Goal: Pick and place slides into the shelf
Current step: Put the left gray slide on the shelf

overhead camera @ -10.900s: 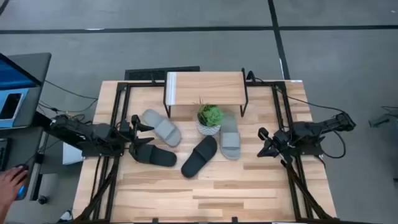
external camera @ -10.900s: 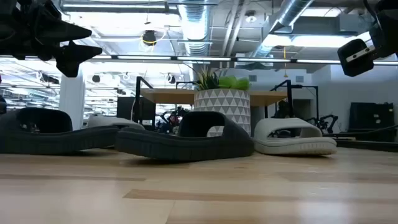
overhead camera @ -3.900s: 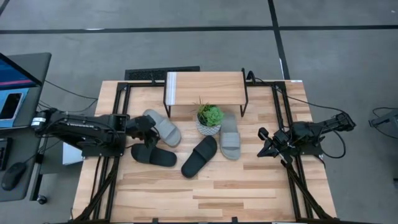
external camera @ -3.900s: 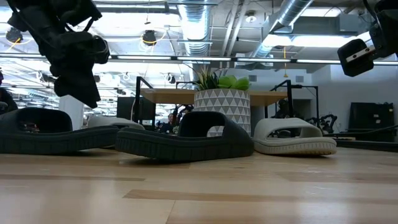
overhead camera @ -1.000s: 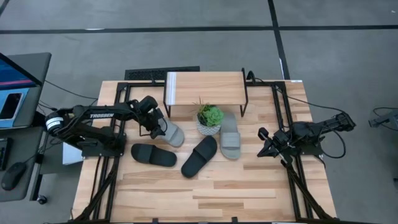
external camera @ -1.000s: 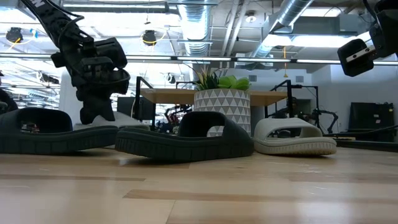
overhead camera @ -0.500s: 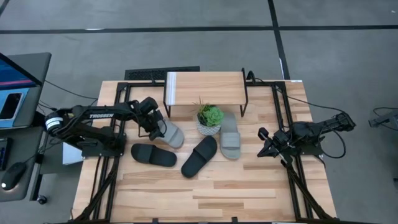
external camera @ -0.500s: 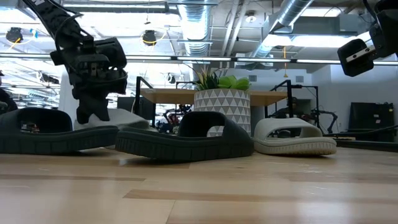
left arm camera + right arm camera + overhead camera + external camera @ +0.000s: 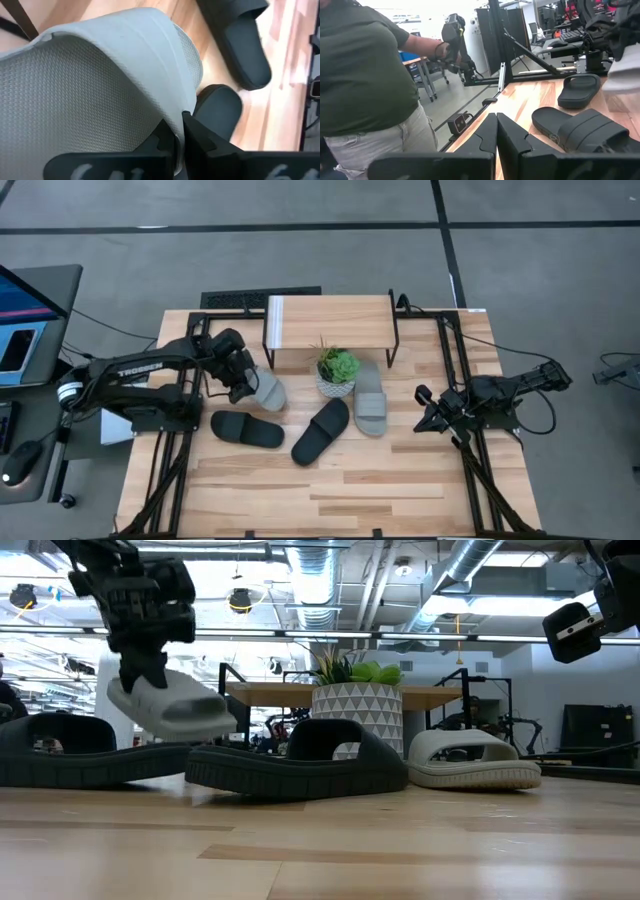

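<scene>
The left gripper (image 9: 243, 377) is clamping a grey slide (image 9: 263, 387) by its strap and is now lifting it clear of the table (image 9: 400, 480), where a moment ago it lay flat. It is hanging left of the plant (image 9: 337, 366), near the shelf (image 9: 330, 320). The right gripper (image 9: 427, 416) is waiting at the right edge, fingers together

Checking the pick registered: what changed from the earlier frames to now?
The left gripper came across to the light grey slide near the shelf, shut on its edge and lifted it off the table. Right gripper, both black slides, the other grey slide and the plant are unchanged.
</scene>
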